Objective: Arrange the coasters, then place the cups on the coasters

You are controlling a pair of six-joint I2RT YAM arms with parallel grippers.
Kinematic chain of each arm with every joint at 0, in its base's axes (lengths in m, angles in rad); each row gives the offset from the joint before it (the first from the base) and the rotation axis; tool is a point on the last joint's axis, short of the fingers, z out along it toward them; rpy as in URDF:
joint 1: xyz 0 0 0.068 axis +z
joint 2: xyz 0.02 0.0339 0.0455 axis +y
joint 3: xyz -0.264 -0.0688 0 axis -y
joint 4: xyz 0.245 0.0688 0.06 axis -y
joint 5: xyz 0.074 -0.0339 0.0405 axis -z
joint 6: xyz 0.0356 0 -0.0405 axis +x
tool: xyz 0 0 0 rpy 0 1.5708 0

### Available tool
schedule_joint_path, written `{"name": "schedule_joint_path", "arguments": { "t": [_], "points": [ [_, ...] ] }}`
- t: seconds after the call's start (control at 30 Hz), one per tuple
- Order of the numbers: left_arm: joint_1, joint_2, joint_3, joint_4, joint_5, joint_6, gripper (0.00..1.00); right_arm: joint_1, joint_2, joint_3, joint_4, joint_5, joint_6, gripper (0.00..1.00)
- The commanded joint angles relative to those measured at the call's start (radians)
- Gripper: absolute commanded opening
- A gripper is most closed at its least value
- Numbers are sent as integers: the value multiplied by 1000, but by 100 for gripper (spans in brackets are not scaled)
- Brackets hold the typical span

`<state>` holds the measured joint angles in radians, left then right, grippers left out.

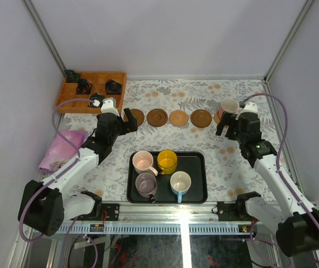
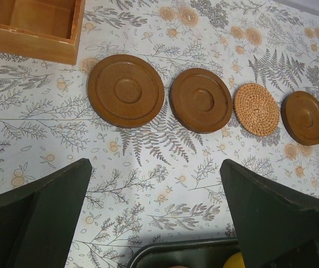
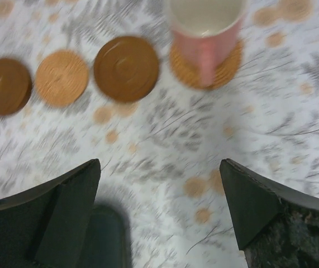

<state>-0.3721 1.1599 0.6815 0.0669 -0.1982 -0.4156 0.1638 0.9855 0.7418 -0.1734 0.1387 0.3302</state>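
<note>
Behind the black tray (image 1: 197, 165) of four cups (image 1: 167, 161), coaster row (image 1: 179, 118), wooden box (image 1: 92, 73) at left, both jaws spread.

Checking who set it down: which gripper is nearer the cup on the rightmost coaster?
Right. The right gripper hangs open just short of the cup, not touching it; the left gripper is open at the row's opposite end, by the leftmost coaster.

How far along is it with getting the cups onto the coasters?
Done: five coasters lie in a row, and a pink cup stands on the rightmost one. In hand: nothing; the right claw is open just short of that cup, the left claw open too. Left: four cups sit on the black tray, and four coasters are bare.
</note>
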Motion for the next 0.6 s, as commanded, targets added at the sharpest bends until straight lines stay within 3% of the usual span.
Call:
{"name": "schedule_joint_path", "arguments": {
  "t": [0.0,0.17,0.57],
  "points": [
    [4,-3,0,18,4,6,100,164,-53,28,-182,-76,53,96],
    [4,8,-2,7,17,-3,100,268,-41,29,-191,-206,108,97],
    [2,-12,-23,-1,21,-17,100,609,-17,86,-353,-230,123,99]
  ]
}}
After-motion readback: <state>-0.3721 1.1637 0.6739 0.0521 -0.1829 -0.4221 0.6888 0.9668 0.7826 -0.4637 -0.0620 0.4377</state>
